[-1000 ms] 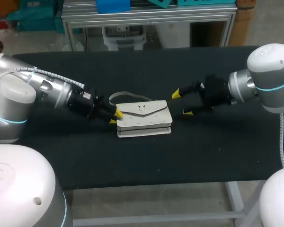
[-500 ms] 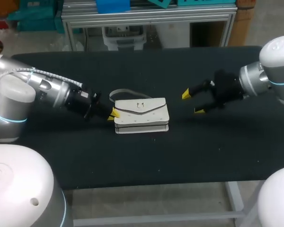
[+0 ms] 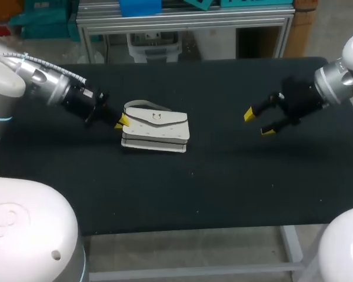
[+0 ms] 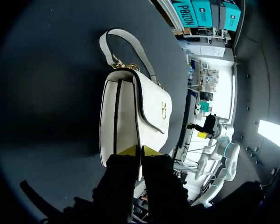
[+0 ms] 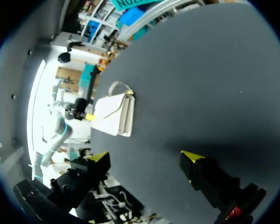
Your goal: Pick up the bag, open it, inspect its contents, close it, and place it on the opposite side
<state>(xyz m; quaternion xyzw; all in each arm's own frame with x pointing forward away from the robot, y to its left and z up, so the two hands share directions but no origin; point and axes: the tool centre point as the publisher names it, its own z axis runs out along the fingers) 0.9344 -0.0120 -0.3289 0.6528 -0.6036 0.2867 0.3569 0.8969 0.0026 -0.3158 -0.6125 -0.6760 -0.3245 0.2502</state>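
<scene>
Left jaws: drawn close together and clamped on the end of the bag (image 3: 156, 127), at centre-left of the head frame. One yellow tip (image 3: 122, 121) is seen against the bag's left end. In the left wrist view both tips (image 4: 127, 150) are set side by side on the bag's nearest edge, with a thin part of the bag (image 4: 126, 121) pinched between them.

Left arm (image 3: 41, 85): entered from the upper left of the head frame and angled down to the right, toward the bag.

Bag: white, lying flat on the black table (image 3: 223, 176), left of centre. The pointed flap is folded down and laid shut, and a small gold clasp (image 3: 156, 116) is at its middle. A white strap (image 3: 142, 105) is curved out along the upper edge. In the left wrist view the strap (image 4: 126, 39) is looped ahead of the bag's far end, on a gold link. In the right wrist view the bag (image 5: 113, 115) is seen far ahead of the right jaws, with the left arm at its far end.

Right jaws: spread wide with nothing between them, at centre-right of the head frame, well apart from the bag. The yellow tips (image 3: 249, 114) are pointed left. In the right wrist view only bare table is seen between the tips (image 5: 191, 156).

Right arm (image 3: 335, 82): entered from the right edge of the head frame.
</scene>
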